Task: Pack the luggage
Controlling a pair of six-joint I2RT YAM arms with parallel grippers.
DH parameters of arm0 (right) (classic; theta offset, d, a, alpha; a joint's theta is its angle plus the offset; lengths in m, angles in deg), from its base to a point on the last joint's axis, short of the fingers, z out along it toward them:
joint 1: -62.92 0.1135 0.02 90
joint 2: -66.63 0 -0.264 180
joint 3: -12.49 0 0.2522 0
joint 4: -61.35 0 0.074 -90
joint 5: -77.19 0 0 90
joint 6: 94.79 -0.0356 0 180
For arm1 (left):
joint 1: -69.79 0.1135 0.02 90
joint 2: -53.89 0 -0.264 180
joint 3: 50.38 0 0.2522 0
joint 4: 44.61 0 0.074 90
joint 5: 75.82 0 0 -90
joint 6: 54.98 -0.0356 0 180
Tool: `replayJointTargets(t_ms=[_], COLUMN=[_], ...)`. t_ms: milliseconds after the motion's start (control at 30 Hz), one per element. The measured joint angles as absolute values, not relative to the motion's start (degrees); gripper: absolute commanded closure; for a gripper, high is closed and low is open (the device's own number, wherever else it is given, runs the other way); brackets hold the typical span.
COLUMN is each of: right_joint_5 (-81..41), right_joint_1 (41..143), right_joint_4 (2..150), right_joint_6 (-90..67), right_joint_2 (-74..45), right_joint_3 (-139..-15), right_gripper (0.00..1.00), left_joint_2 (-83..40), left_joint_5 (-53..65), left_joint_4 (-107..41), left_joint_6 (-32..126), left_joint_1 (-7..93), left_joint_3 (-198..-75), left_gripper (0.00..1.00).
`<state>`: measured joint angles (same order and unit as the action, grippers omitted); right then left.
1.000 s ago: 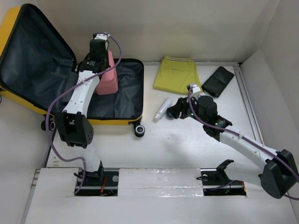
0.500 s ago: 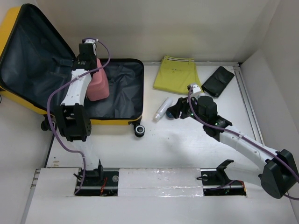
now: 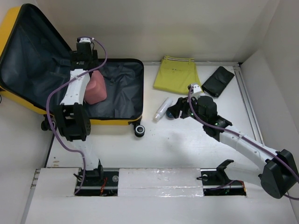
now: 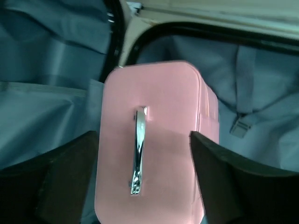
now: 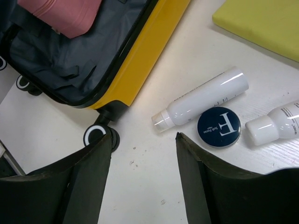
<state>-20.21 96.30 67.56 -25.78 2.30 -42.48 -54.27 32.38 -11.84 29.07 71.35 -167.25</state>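
Note:
The yellow luggage (image 3: 112, 122) lies open at the left, its dark grey lining showing (image 5: 93, 51). A pink pouch (image 3: 96, 88) with a metal handle (image 4: 139, 149) rests inside the lower half. My left gripper (image 3: 88, 70) hangs just above the pouch (image 4: 154, 107), open (image 4: 144, 135), one finger on each side of it and neither touching it. My right gripper (image 3: 175, 112) is open (image 5: 144, 137) over bare table, close to a white spray bottle (image 5: 205, 100) and a round navy tin (image 5: 218, 127), with nothing between its fingers.
A folded yellow garment (image 3: 177, 74) and a black pouch (image 3: 217, 81) lie at the back right. A second white bottle (image 5: 275, 123) sits beside the tin. A luggage caster wheel (image 5: 96, 135) is near my right gripper's left finger. White walls close in the table.
My left gripper carried the pink pouch left and down into the luggage, then opened and let it go. The right arm has hardly moved.

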Motion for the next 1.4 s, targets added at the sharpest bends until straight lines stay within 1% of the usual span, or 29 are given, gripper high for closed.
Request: replayJointTargets(t_ms=[33, 100, 133, 167, 200, 233, 267, 300, 400, 433, 500, 567, 600, 633, 700, 733, 800, 867, 1000, 1200, 1400], right_joint_5=[-20.1, -20.0, -20.0, -19.9, -19.8, -19.5, -18.9, -18.3, -15.9, -14.7, -12.4, -10.7, -9.9, -9.3, -8.8, -8.7, -8.7, -8.7, -8.8, -12.1, -13.9], right_joint_1=[96.3, 96.2, 96.1, 96.0, 95.9, 95.8, 95.5, 95.2, 94.2, 93.7, 92.3, 90.1, 88.8, 87.3, 84.1, 82.6, 79.5, 76.8, 74.5, 73.1, 72.1], right_joint_4=[67.6, 67.6, 67.6, 67.6, 67.8, 68.0, 68.4, 68.4, 68.9, 68.9, 69.6, 70.2, 70.6, 70.9, 71.2, 71.5, 72.1, 72.9, 73.6, 73.7, 73.9], right_joint_6=[-25.8, -25.8, -25.7, -25.7, -26.0, -25.8, -26.0, -26.0, -26.2, -26.4, -27.2, -27.8, -28.2, -28.7, -29.7, -30.1, -30.9, -31.7, -32.9, -33.5, -33.5], right_joint_2=[2.3, 2.3, 2.3, 2.3, 2.4, 2.7, 3.2, 3.9, 7.5, 8.8, 11.5, 13.7, 14.8, 15.8, 17.9, 18.9, 21.0, 22.7, 24.0, 21.3, 21.3], right_joint_3=[-42.5, -42.5, -42.5, -42.5, -42.5, -42.4, -42.3, -41.9, -40.4, -39.7, -38.8, -38.3, -38.0, -37.7, -36.7, -36.2, -35.0, -34.1, -33.9, -33.8, -33.5], right_gripper=[0.39, 0.5, 0.58, 0.83, 0.92, 0.98, 1.0, 1.0, 1.0, 1.0, 1.0, 1.0, 0.98, 0.93, 0.86, 0.75, 0.66, 0.61, 0.6, 0.61, 0.61], left_joint_2=[-54.3, -54.3, -54.3, -54.3, -54.2, -53.5, -52.5, -50.8, -44.2, -41.8, -37.6, -35.4, -35.3, -35.9, -38.8, -40.8, -44.5, -47.3, -49.6, -51.2, -56.4], left_joint_5=[33.1, 34.6, 34.7, 34.6, 34.2, 33.6, 32.9, 32.4, 33.5, 34.3, 35.5, 35.3, 35.5, 35.2, 36.4, 37.0, 37.6, 38.1, 38.9, 40.9, 36.9], left_joint_4=[-11.8, -11.4, -11.1, -11.1, -10.9, -11.2, -11.6, -11.9, -14.0, -15.1, -18.2, -20.3, -21.6, -22.0, -22.0, -21.9, -21.5, -21.1, -20.3, -22.8, -26.0], left_joint_6=[29.6, 31.3, 32.7, 34.2, 36.0, 38.0, 39.6, 41.0, 43.1, 43.4, 44.0, 45.4, 46.3, 47.0, 49.1, 50.2, 52.0, 53.6, 55.5, 55.8, 54.3], left_joint_1=[71.1, 70.7, 70.3, 69.8, 69.2, 68.4, 67.5, 66.1, 58.0, 53.4, 42.2, 30.0, 24.3, 20.4, 14.5, 12.7, 10.8, 10.4, 11.0, 12.5, 18.1], left_joint_3=[-167.7, -169.5, -171.2, -173.1, -175.1, -176.8, -177.5, -177.5, -175.8, -174.3, -169.8, -164.6, -161.7, -159.3, -154.9, -153.0, -149.5, -145.4, -140.5, -140.3, -142.0], left_gripper=[0.16, 0.14, 0.14, 0.14, 0.16, 0.17, 0.19, 0.26, 0.31, 0.36, 0.41, 0.43, 0.43, 0.43, 0.43, 0.43, 0.43, 0.42, 0.41, 0.4, 0.41])
